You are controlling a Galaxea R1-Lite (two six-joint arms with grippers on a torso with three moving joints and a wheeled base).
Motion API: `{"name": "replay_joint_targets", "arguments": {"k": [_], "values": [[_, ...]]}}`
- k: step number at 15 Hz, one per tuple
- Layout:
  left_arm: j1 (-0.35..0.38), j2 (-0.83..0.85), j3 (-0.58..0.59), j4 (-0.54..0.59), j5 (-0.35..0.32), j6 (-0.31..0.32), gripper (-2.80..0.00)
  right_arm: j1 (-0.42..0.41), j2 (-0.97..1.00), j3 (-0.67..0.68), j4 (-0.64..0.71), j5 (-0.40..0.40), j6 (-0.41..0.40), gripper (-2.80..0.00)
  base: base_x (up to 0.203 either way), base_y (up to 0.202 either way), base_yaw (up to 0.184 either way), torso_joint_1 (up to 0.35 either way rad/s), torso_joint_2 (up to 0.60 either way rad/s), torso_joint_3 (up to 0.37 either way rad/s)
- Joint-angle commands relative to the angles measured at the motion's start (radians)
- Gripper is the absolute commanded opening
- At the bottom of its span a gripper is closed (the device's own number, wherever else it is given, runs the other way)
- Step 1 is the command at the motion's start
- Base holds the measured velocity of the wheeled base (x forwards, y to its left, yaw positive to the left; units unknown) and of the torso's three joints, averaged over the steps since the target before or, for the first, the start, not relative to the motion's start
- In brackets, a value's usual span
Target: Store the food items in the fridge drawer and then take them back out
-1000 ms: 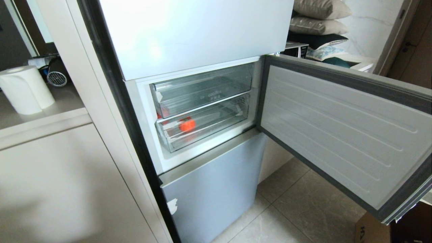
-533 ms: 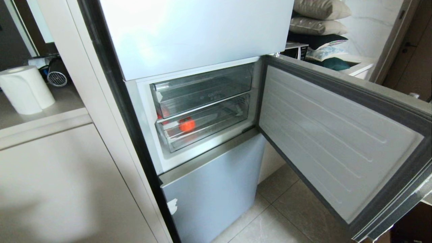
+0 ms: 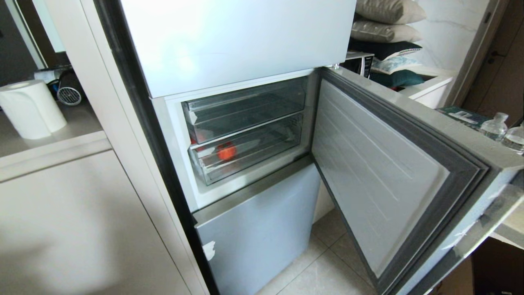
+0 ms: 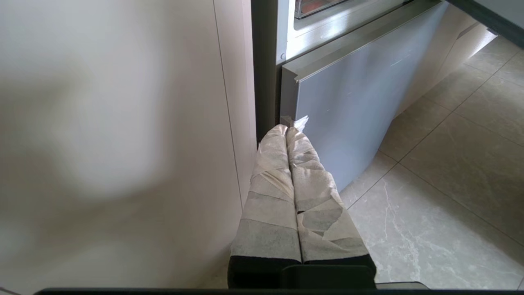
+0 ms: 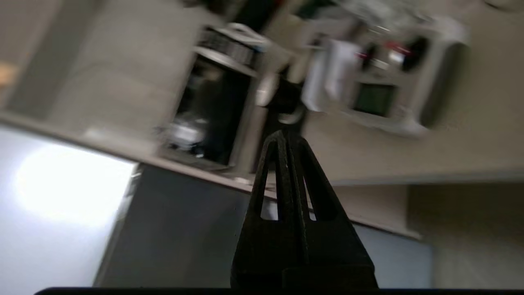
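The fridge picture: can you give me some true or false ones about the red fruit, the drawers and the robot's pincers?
1. The red fruit lies in the lower clear drawer. True.
2. The fridge door is fully closed. False: it stands open.
3. The left pincer is shut, low by the silver-blue bottom panel. True.
4. The right pincer holds the fruit. False: it is shut and holds nothing.
5. A paper roll stands on the fridge. False: it stands on the counter beside it.
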Motion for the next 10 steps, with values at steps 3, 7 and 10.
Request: {"name": "replay_joint_targets", "arguments": {"k": [3, 7, 10], "values": [[0.000, -0.002, 0.000, 0.001, 0.001, 0.000, -2.80, 0.409, 0.102, -0.039, 0.442, -0.251, -0.276, -2.80, 0.000, 0.000, 0.000, 0.000, 0.00, 0.000], [0.000, -0.002, 0.000, 0.001, 0.001, 0.000, -2.80, 0.738, 0.127, -0.010, 0.411, -0.356, -0.639, -2.80, 0.000, 0.000, 0.000, 0.000, 0.00, 0.000], [0.000, -0.002, 0.000, 0.001, 0.001, 0.000, -2.80, 0.907, 0.128, -0.017, 0.373, -0.521, -0.785, -2.80, 0.000, 0.000, 0.000, 0.000, 0.00, 0.000]]}}
